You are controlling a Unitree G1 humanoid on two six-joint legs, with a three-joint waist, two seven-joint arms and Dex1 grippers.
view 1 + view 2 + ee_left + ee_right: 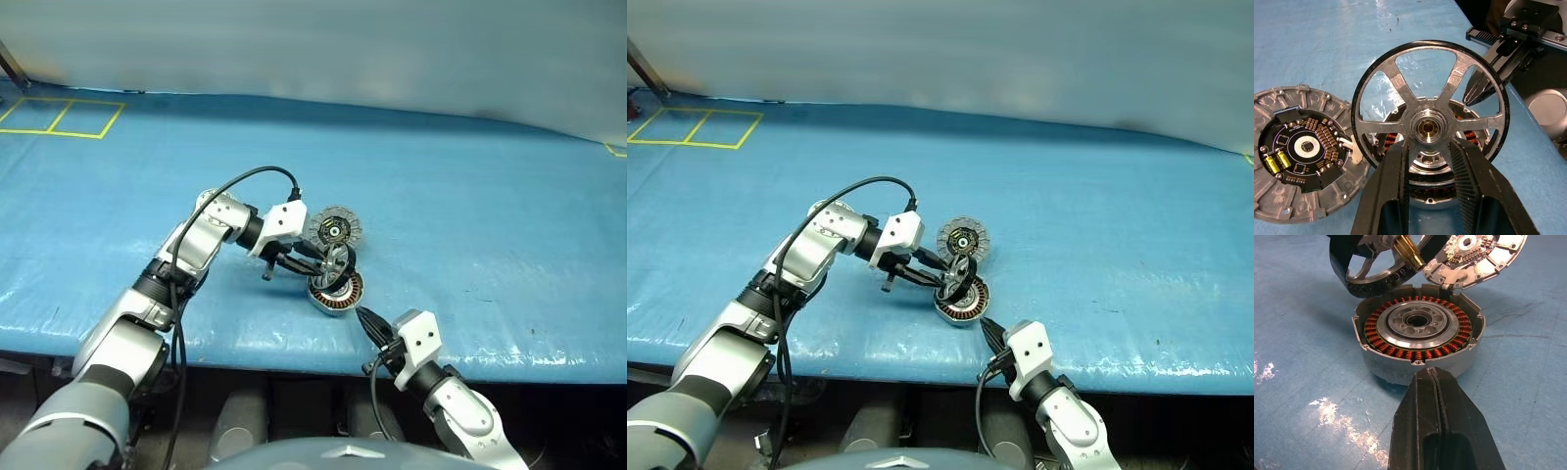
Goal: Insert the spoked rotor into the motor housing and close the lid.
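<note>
The motor housing (1418, 330) sits open on the blue table, its copper windings ringing a silver hub. The lid (1300, 152) lies flipped open beside it, joined at the rim, circuit face up. The spoked rotor (1429, 128) hangs tilted just above the housing's far edge, with its brass shaft showing. My left gripper (1429, 147) is shut on the rotor at its hub, one finger on each side. My right gripper (1436, 374) is shut and empty, with its tip just at the housing's near wall.
The blue sheet (470, 196) covers the whole table. The table's front edge (294, 345) runs close in front of the housing. Yellow tape squares (64, 117) mark the far left corner. A black cable (235, 186) loops over my left forearm.
</note>
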